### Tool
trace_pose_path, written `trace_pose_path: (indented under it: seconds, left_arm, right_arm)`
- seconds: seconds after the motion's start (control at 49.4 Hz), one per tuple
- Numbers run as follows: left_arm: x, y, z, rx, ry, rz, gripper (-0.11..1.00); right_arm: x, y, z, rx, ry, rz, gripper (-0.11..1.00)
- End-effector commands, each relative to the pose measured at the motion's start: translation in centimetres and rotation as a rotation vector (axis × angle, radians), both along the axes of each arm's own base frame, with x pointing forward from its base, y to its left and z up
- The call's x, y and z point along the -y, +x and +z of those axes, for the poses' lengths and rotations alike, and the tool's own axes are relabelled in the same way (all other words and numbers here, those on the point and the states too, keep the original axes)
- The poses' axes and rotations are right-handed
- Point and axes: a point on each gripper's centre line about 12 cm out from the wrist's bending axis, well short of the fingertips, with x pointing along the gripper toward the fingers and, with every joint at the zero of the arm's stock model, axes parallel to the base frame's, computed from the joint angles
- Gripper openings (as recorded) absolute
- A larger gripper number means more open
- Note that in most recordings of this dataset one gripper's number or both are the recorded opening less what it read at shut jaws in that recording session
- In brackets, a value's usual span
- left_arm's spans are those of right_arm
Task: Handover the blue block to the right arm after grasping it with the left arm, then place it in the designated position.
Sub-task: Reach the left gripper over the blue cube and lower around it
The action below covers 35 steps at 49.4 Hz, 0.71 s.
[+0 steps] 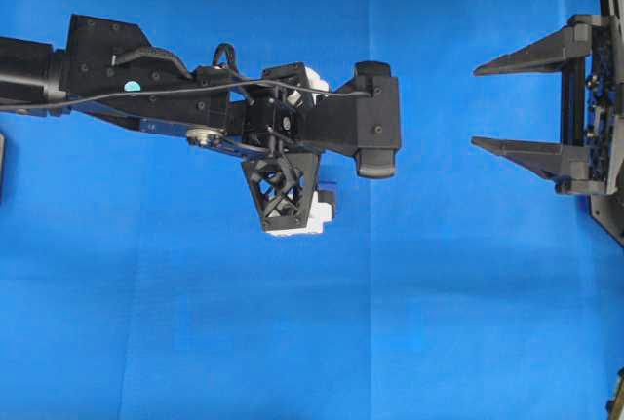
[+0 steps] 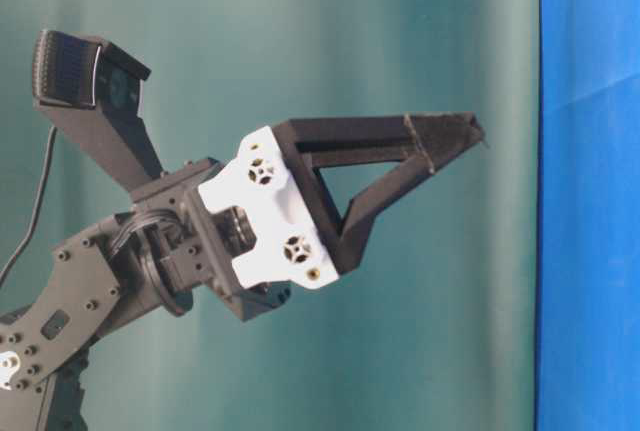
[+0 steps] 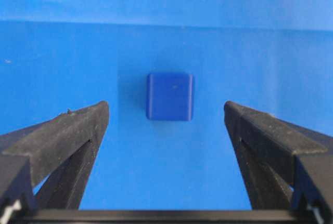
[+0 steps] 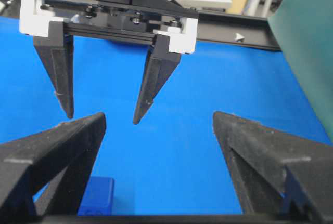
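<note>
The blue block [image 3: 169, 96] lies on the blue cloth, centred a little beyond the tips of my left gripper [image 3: 166, 110], whose fingers stand wide apart and empty above it. In the overhead view the left gripper [image 1: 292, 152] points down at mid-table and only a dark sliver of the block [image 1: 329, 193] shows beside its white bracket. My right gripper [image 1: 476, 108] is open and empty at the right, pointing towards the left arm. In the right wrist view the block [image 4: 96, 195] sits low left, partly behind a finger [image 4: 57, 156], with the left gripper [image 4: 103, 118] hanging above the cloth.
The blue cloth [image 1: 439, 323] covers the table. The table-level view shows the left gripper [image 2: 450, 136] side-on before a green backdrop [image 2: 300, 31]. A black rail [image 4: 244, 37] and clutter lie beyond the cloth's far edge.
</note>
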Motion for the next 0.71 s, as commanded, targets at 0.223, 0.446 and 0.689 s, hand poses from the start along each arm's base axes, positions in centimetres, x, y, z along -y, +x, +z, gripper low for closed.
trace_pose_path:
  seconds: [0.223,0.446,0.689]
  left_arm:
    - [0.2,0.3,0.7,0.052,-0.001,-0.004,0.93]
    - [0.5,0.7,-2.1,0.058,-0.004,-0.008,0.93]
    - [1.3,0.8,-6.1,0.058,-0.007,-0.023,0.93]
  right_arm:
    - [0.1,0.3,1.1,0.029,-0.003,-0.003,0.97]
    - [0.1,0.3,1.0,0.026,-0.003,-0.003,0.98]
    - [0.1,0.4,0.9,0.021,-0.003,-0.003,0.98]
